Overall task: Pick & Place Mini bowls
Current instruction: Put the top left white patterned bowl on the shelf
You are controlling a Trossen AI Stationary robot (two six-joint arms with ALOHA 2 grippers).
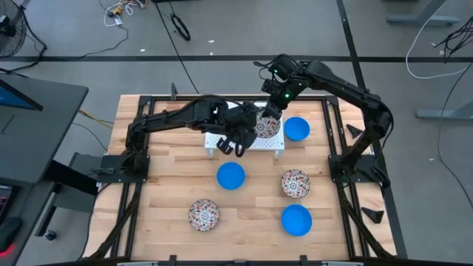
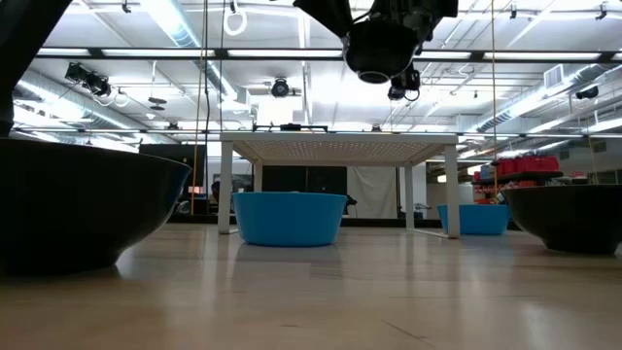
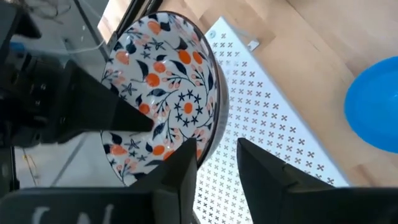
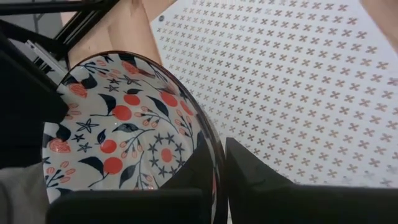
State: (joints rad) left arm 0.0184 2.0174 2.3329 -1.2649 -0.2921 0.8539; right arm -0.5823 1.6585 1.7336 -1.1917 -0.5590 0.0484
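Both pincers meet over the white rack [image 1: 244, 140] at the surface's [image 1: 162, 185] 12 o'clock. The right pincer [image 1: 270, 114] is clamped on the rim of a floral bowl [image 1: 267, 127], holding it above the rack's right end. The left pincer [image 1: 235, 145] sits at the bowl's 9 o'clock, fingers [image 3: 180, 174] narrowly parted astride the same rim. Blue bowls: [image 1: 297, 128] at 1 o'clock, [image 1: 230, 176] centre, [image 1: 296, 219] at 5. Floral bowls: [image 1: 295, 183] at 4, [image 1: 203, 215] at 7
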